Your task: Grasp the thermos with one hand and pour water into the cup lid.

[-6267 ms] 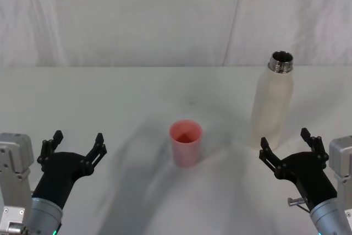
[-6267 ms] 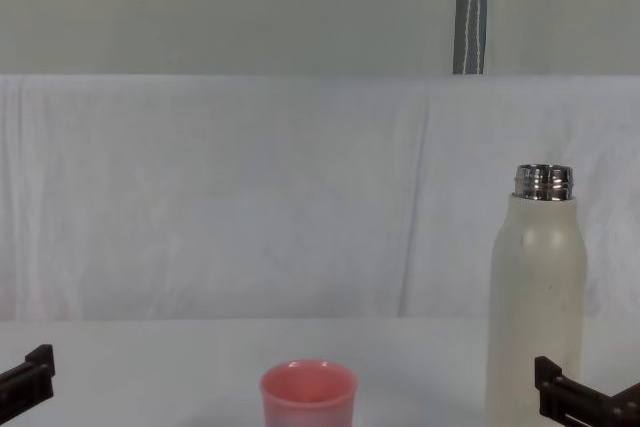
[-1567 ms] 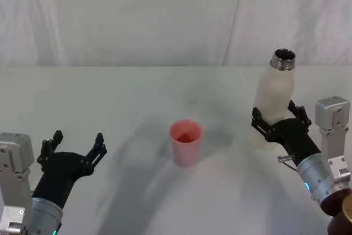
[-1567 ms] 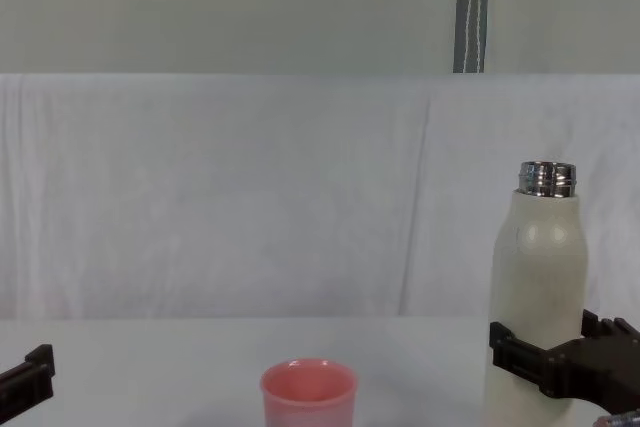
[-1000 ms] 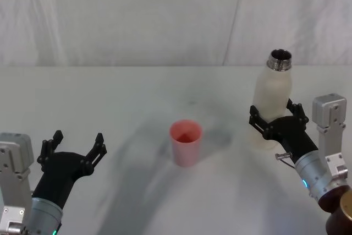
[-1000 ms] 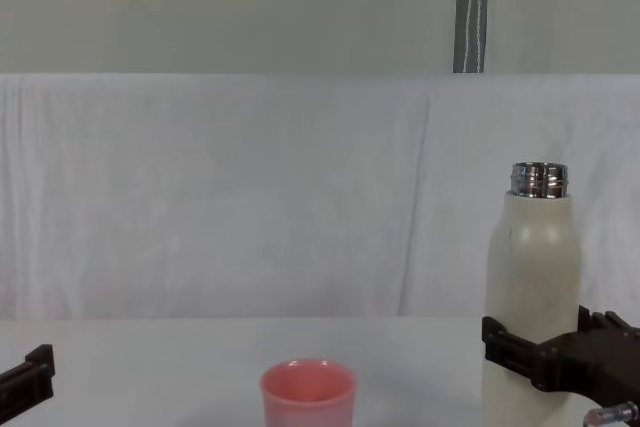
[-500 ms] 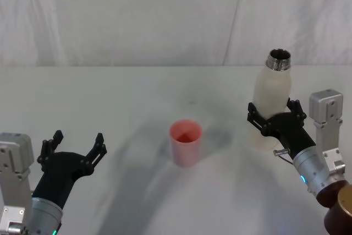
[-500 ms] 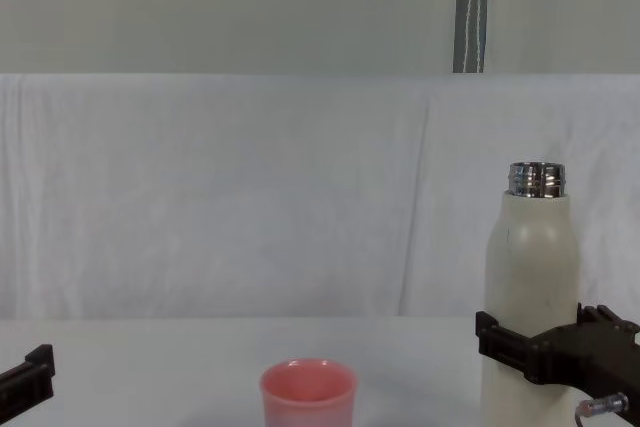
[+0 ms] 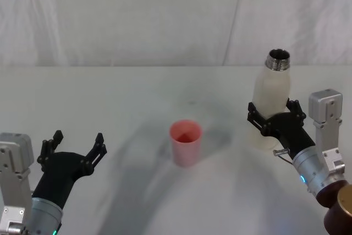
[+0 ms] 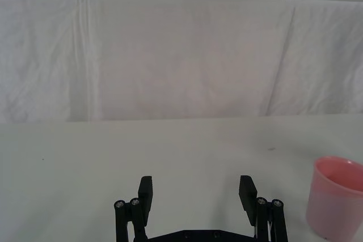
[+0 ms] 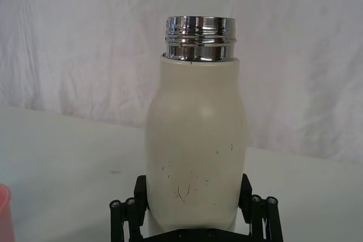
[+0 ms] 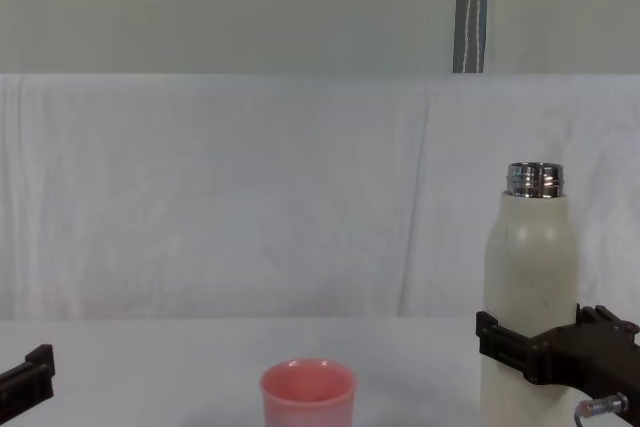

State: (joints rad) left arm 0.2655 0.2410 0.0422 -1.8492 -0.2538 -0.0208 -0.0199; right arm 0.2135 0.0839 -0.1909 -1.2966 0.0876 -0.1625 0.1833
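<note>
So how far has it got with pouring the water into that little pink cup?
The grasp looks done: the right gripper is shut around the lower body of the tall cream-white thermos with the silver neck, which stands upright to the right of the small pink plastic cup lid. No water is flowing, so carrying it over, tilting and pouring are left. The left gripper waits open, near the table's front left.

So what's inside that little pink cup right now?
From the head view, the pink cup looks empty: only its pink inner wall and bottom show, with no visible liquid. The bottle stands upright, gripped by the right gripper, its contents hidden.
</note>
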